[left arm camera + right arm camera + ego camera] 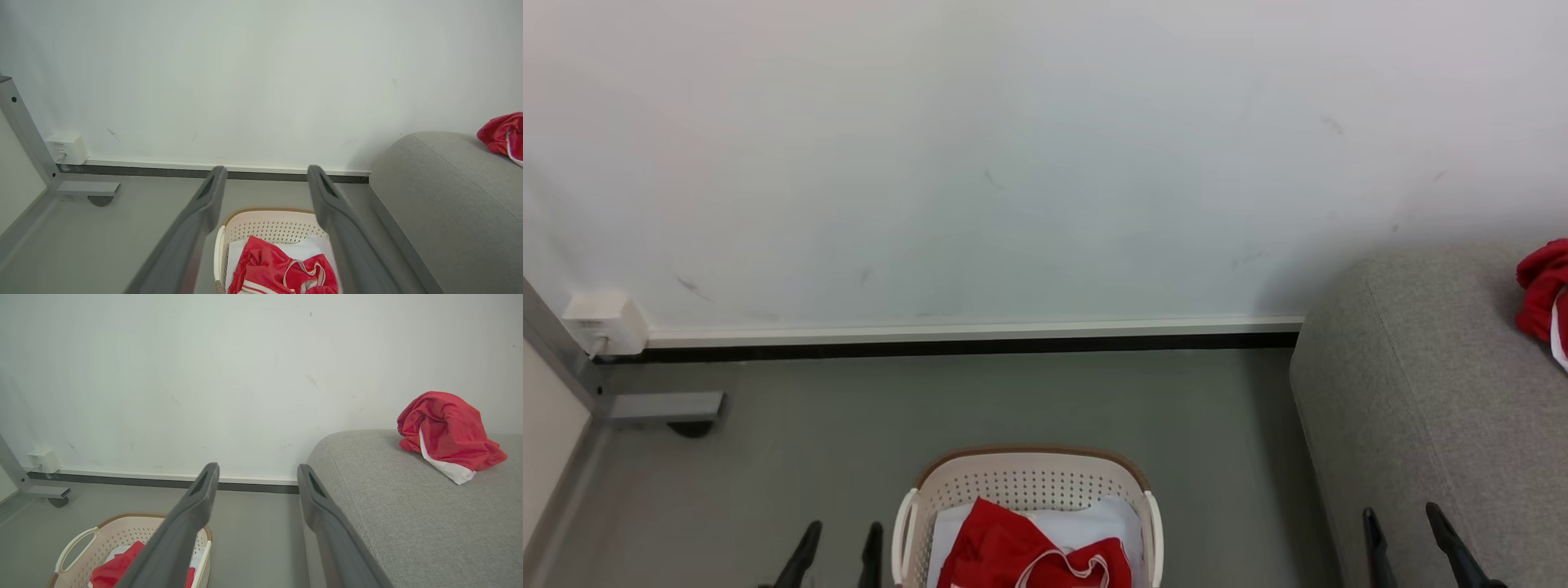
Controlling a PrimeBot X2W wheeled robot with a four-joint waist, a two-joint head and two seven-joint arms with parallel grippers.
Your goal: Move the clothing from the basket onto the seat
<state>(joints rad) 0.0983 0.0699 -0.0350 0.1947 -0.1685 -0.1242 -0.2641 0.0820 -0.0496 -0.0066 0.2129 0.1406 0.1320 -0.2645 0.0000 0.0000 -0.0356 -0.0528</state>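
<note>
Bottom centre of the head view: the cream-white perforated plastic laundry basket [1029,451] with a brown rim holds crumpled bright red sports clothing [1005,549] with white trim on a plain white sheet [1094,523]; another red garment [447,433] lies on the light grey upholstered sofa [1421,408] at right. The left gripper [843,543] and right gripper [1403,535] stand empty, jaws apart. A deep pinch could lift the sheet too, or a trim loop could snag and drag the basket
</note>
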